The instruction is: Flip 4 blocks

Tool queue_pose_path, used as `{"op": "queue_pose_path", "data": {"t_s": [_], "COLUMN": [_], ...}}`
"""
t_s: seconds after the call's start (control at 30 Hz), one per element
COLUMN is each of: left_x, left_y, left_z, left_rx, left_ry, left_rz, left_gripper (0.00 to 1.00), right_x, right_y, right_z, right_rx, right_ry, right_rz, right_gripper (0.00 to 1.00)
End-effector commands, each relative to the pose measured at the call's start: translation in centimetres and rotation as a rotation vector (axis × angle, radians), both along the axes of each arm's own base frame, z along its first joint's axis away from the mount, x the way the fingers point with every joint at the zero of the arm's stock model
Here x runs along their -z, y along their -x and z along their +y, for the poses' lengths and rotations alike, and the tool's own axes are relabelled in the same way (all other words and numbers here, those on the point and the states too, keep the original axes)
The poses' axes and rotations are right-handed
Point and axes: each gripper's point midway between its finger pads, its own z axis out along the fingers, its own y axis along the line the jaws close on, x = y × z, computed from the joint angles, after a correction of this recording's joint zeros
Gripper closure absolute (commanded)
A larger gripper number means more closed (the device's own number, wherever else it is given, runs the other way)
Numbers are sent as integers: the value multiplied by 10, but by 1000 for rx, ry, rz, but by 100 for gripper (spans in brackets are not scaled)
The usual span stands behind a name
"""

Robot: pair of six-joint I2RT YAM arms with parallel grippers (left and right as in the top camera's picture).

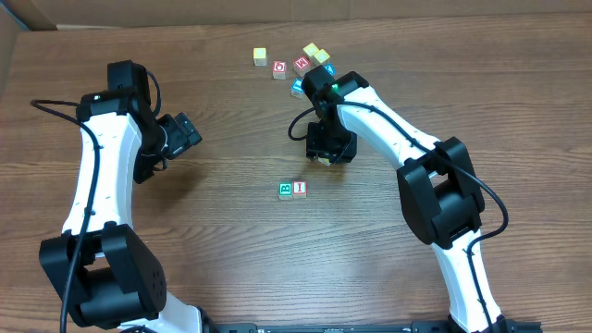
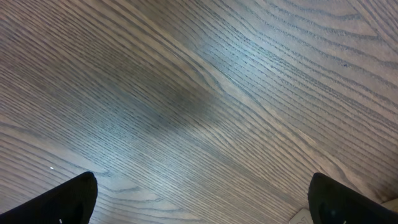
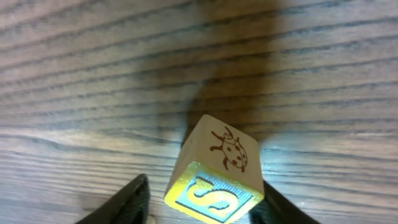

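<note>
Our right gripper (image 3: pixel 199 202) has its two fingers (image 3: pixel 127 202) on either side of the ladybird block (image 3: pixel 214 168), jaws partly closed. One finger looks to be against the block's side and the other shows a sliver of gap, so we cannot tell whether the block is truly clamped or only bracketed. The block is tilted, with a ladybird drawing on one pale face and a yellow S on blue in a yellow frame on the face nearest the wrist camera. We take the green-faced block (image 1: pixel 286 190) in the middle of the table (image 1: pixel 213 240) as our mark. The red-marked block (image 1: pixel 299 188) touches it on the right arm's side. The ladybird block lies near it, beyond and toward the right arm, and a cluster of cubes (image 1: pixel 302 65) sits farther beyond. The left gripper (image 1: pixel 185 129) hangs well apart on the left arm's side, jaws spread wide over bare wood, holding nothing. We judge the step in hand to be the turning of the ladybird block. Next we need a firm, square grip, then a roll that lands a fresh face up, and a clean release.
</note>
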Motion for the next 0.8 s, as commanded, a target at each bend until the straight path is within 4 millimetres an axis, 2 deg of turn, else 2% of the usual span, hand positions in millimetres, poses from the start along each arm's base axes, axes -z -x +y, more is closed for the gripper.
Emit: {"op": "queue_pose_path", "data": {"t_s": [0.0, 0.1, 0.27, 0.3, 0.37, 0.43, 0.47, 0.57, 0.6, 0.77], "left_x": [-12, -12, -12, -12, -12, -12, -12, -12, -12, -12], "left_y": [-4, -4, -4, -4, -4, -4, -4, -4, -4, -4], "left_z": [3, 3, 3, 3, 3, 3, 3, 3, 3, 3], "left_rx": [10, 10, 10, 10, 10, 10, 10, 10, 10, 10], "left_ry": [-12, -12, -12, -12, -12, -12, -12, -12, -12, -12], "left_rz": [-34, -34, -34, -34, -34, -34, -34, -34, -34, -34], "left_gripper": [0, 1, 0, 0, 0, 0, 0, 0, 0, 0], "right_x": [-18, -17, -17, -17, -18, -24, -28, -51, -68, -110], "right_y": [-9, -16, -19, -20, -20, -20, -20, -21, -18, 5], "right_z": [-4, -12, -12, -12, -12, -11, -11, -11, -10, -12], "right_rx": [18, 47, 66, 66, 66, 67, 67, 68, 66, 51], "right_ry": [8, 56, 59, 58, 57, 50, 47, 30, 17, -15], "right_rz": [-64, -96, -109, -110, -113, -122, -125, -153, -166, -165], "right_gripper": [56, 56, 58, 64, 68, 79, 80, 80, 79, 77]}}
